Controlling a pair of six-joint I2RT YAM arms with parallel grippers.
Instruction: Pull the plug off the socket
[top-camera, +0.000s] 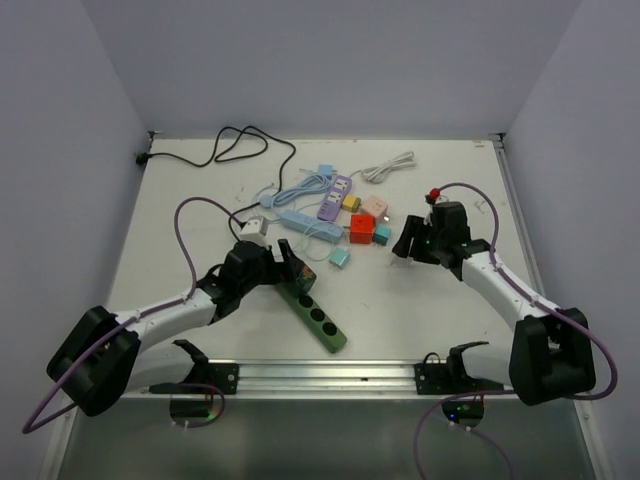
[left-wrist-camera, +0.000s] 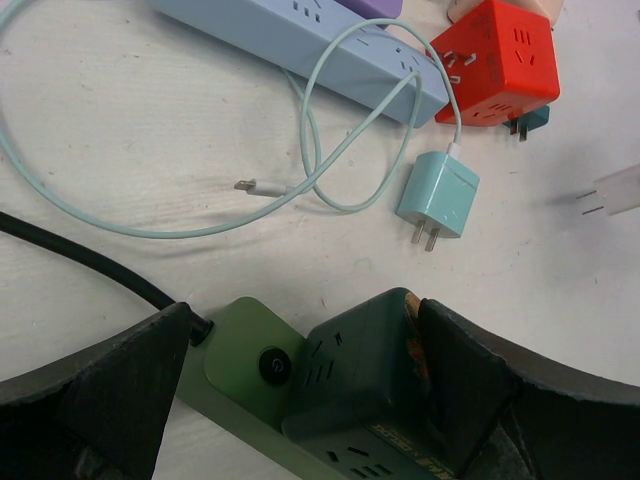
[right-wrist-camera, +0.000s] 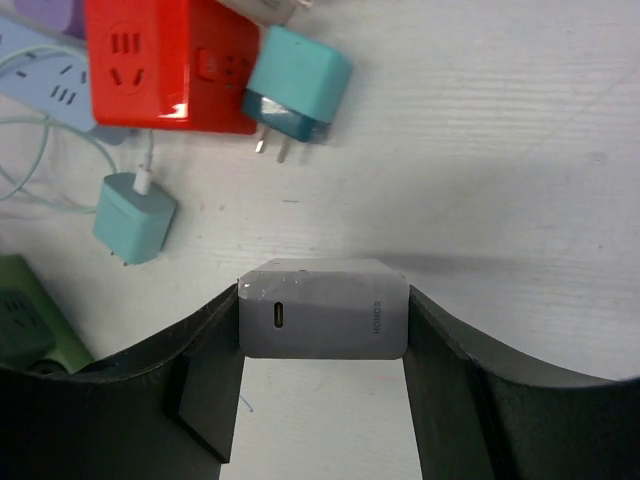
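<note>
The green power strip (top-camera: 318, 315) lies diagonally at the near middle of the table. In the left wrist view its switch end (left-wrist-camera: 235, 350) carries a dark green cube adapter (left-wrist-camera: 365, 385). My left gripper (left-wrist-camera: 305, 370) spans this end: one finger (left-wrist-camera: 110, 390) sits at the cord entry, the other (left-wrist-camera: 470, 380) is beside the cube. My right gripper (right-wrist-camera: 322, 335) is shut on a grey-white charger plug (right-wrist-camera: 322, 310) and holds it off the table, clear of any socket. In the top view it (top-camera: 408, 250) hangs to the right of the strip.
A blue strip (top-camera: 310, 227), a purple strip (top-camera: 336, 197), a red cube (top-camera: 361, 228) and small teal chargers (top-camera: 340, 257) cluster at the table's middle. A thin pale cable (left-wrist-camera: 310, 150) loops close by the left gripper. A black cord (top-camera: 230, 145) runs at the far left.
</note>
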